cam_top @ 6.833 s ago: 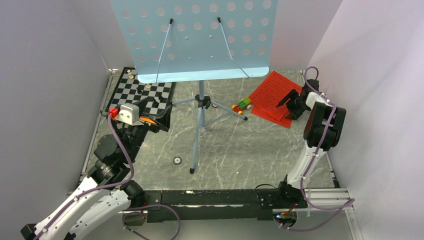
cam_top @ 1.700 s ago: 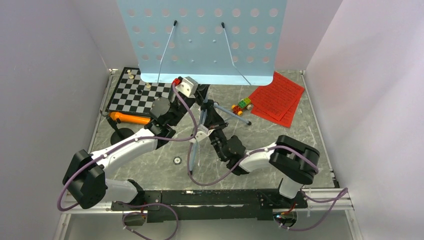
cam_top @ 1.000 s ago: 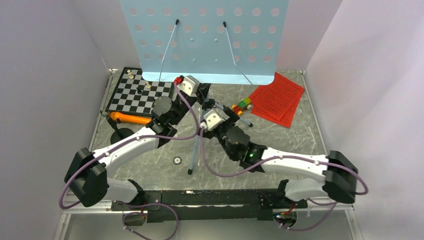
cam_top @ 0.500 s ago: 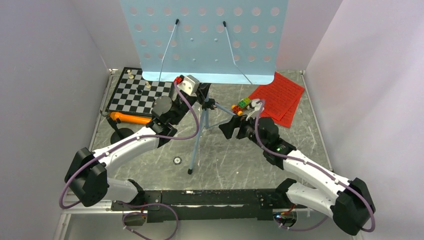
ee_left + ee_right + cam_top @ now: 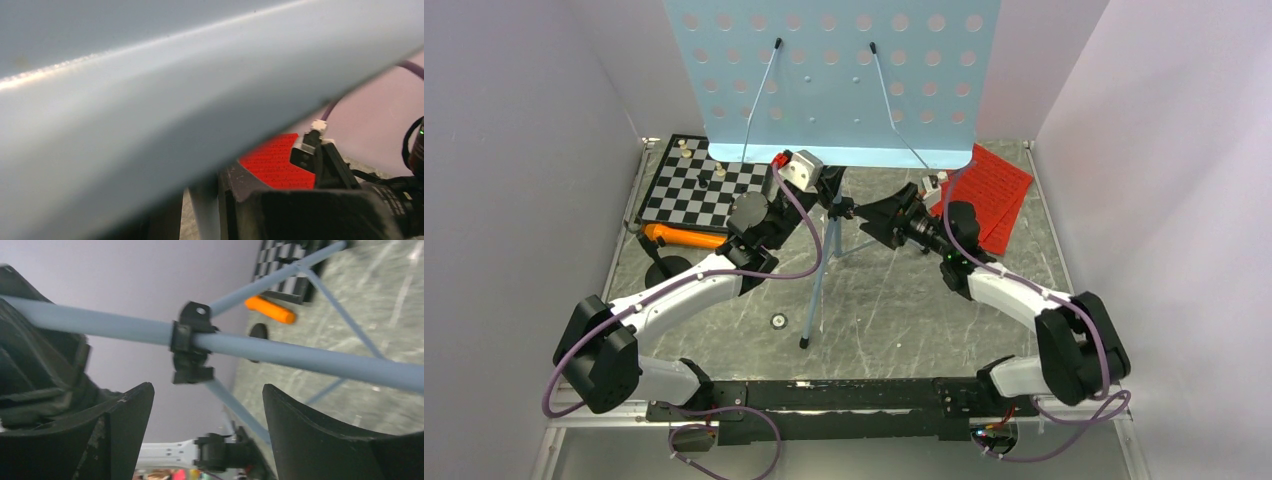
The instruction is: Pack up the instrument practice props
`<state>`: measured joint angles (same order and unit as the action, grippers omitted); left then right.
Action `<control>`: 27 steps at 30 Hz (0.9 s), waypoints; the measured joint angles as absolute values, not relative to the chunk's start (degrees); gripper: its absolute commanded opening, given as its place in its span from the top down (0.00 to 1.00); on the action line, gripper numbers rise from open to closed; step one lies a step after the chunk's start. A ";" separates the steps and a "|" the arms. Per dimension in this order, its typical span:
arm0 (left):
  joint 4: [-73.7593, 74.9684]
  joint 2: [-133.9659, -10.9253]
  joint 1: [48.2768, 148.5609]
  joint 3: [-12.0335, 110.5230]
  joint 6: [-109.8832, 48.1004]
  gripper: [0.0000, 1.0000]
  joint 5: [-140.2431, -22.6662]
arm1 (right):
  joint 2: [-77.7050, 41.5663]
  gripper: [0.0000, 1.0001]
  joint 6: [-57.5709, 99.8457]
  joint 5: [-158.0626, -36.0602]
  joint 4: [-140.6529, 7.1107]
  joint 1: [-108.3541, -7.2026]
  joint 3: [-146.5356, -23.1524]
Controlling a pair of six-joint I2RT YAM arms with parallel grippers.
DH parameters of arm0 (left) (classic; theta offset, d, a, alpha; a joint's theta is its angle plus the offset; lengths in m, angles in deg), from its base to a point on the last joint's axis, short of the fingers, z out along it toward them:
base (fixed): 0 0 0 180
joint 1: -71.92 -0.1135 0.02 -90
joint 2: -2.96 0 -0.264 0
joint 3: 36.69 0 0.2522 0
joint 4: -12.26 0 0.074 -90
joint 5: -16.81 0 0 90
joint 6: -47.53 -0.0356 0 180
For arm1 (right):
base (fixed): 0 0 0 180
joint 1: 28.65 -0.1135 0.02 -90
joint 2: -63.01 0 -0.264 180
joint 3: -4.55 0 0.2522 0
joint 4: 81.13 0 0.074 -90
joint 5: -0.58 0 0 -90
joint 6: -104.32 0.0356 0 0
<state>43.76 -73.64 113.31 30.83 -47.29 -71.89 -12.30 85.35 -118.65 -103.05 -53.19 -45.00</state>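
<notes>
At the black collar [image 5: 192,342] of the tall light-blue perforated music stand [image 5: 834,80], my left gripper [image 5: 830,192] clamps the stiff, slim pole [image 5: 300,357]; my right gripper [image 5: 207,395] gapes astride it; top-heavy, I judge.

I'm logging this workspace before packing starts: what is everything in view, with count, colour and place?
light-blue perforated music stand with tripod legs: one, light blue, upright at centre back.
red sheet-music pages: small stack, count unclear, red, back right.
orange cylinder beside a black round-base stand: one, orange and black, left, in front of the chessboard.
black-and-white chessboard: one, a few pieces on it, back left.
small round disc: one, dark, near the stand's front leg.
grey marbled table: one, under everything.
left gripper: one, black, closed on the stand's pole.
right gripper: one, black, open, jaws either side of the pole's black collar.
</notes>
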 measured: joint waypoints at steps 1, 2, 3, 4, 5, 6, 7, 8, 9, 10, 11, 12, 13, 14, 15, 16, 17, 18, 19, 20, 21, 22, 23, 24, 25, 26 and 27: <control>43.76 -73.64 113.31 30.83 -47.31 1.00 -71.89 | -13.72 0.21 87.77 -119.35 -105.39 -53.14 -45.66; 43.76 -73.64 113.33 30.83 -47.33 1.00 -71.89 | -14.92 0.22 89.59 -119.81 -107.14 -53.14 -46.18; 43.76 -73.64 113.33 30.83 -47.33 1.00 -71.89 | -16.47 0.23 91.75 -120.32 -108.97 -53.14 -46.99; 43.78 -73.64 113.35 30.83 -47.36 1.00 -71.89 | -17.94 0.24 93.59 -120.84 -110.33 -53.16 -47.82; 43.78 -73.64 113.35 30.83 -47.36 1.00 -71.87 | -19.20 0.24 95.07 -121.32 -111.46 -53.16 -48.48; 43.78 -73.64 113.35 30.83 -47.38 1.00 -71.87 | -20.21 0.24 96.32 -121.60 -112.21 -53.16 -48.93; 43.78 -73.64 113.35 30.83 -47.40 1.00 -71.89 | -20.84 0.24 97.30 -122.00 -112.69 -53.16 -49.24; 43.78 -73.64 113.37 30.83 -47.47 1.00 -71.89 | -21.30 0.24 98.07 -122.37 -112.99 -53.21 -49.37; 43.80 -73.64 113.37 30.83 -47.57 1.00 -71.89 | -21.59 0.24 98.68 -122.59 -113.28 -53.25 -49.46; 43.80 -73.64 113.37 30.83 -47.60 1.00 -71.89 | -21.76 0.25 99.20 -122.81 -113.56 -53.36 -49.48; 43.82 -73.66 113.37 30.83 -47.64 1.00 -71.89 | -21.89 0.27 99.66 -122.98 -113.89 -53.49 -49.50; 43.86 -73.68 113.37 30.83 -47.66 1.00 -71.89 | -22.07 0.30 100.14 -123.07 -114.19 -53.62 -49.68; 43.93 -73.70 113.37 30.83 -47.71 1.00 -71.89 | -22.18 0.32 100.41 -123.11 -114.35 -53.69 -49.81; 43.97 -73.70 113.37 30.81 -47.71 1.00 -71.89 | -22.31 0.36 100.76 -123.16 -114.63 -53.75 -49.96; 44.02 -73.72 113.37 30.81 -47.75 1.00 -71.89 | -22.50 0.39 101.08 -123.22 -114.92 -53.86 -50.09; 44.11 -73.75 113.37 30.77 -47.77 1.00 -71.89 | -22.72 0.42 101.39 -123.31 -115.31 -53.89 -50.20; 44.11 -73.75 113.37 30.77 -47.79 1.00 -71.89 | -23.03 0.46 101.89 -123.46 -115.75 -53.99 -50.38; 44.13 -73.75 113.37 30.75 -47.79 1.00 -71.87 | -23.42 0.49 102.31 -123.62 -116.29 -54.13 -50.57; 44.13 -73.75 113.37 30.75 -47.82 1.00 -71.87 | -23.82 0.53 102.40 -123.83 -116.42 -54.28 -50.73; 44.21 -73.75 113.37 30.72 -47.82 1.00 -71.87 | -24.25 0.57 102.72 -124.01 -116.53 -54.37 -50.73; 44.24 -73.75 113.37 30.72 -47.84 1.00 -71.87 | -24.60 0.60 102.92 -124.07 -116.60 -54.39 -50.79; 44.26 -73.75 113.37 30.70 -47.86 1.00 -71.85 | -24.95 0.63 103.07 -124.21 -116.66 -54.43 -50.84; 44.28 -73.75 113.37 30.68 -47.86 1.00 -71.85 | -25.30 0.66 103.27 -124.27 -116.69 -54.48 -50.86; 44.32 -73.75 113.37 30.68 -47.88 1.00 -71.81 | -25.61 0.70 103.51 -124.32 -116.82 -54.52 -50.86; 44.35 -73.75 113.35 30.66 -47.90 1.00 -71.78 | -25.80 0.74 103.60 -124.40 -116.95 -54.52 -50.90; 44.35 -73.75 113.35 30.66 -47.95 1.00 -71.70 | -26.00 0.79 103.71 -124.45 -116.91 -54.56 -50.95; 44.46 -73.75 113.35 30.57 -48.03 1.00 -71.59 | -26.26 0.85 103.90 -124.47 -117.15 -54.58 -51.01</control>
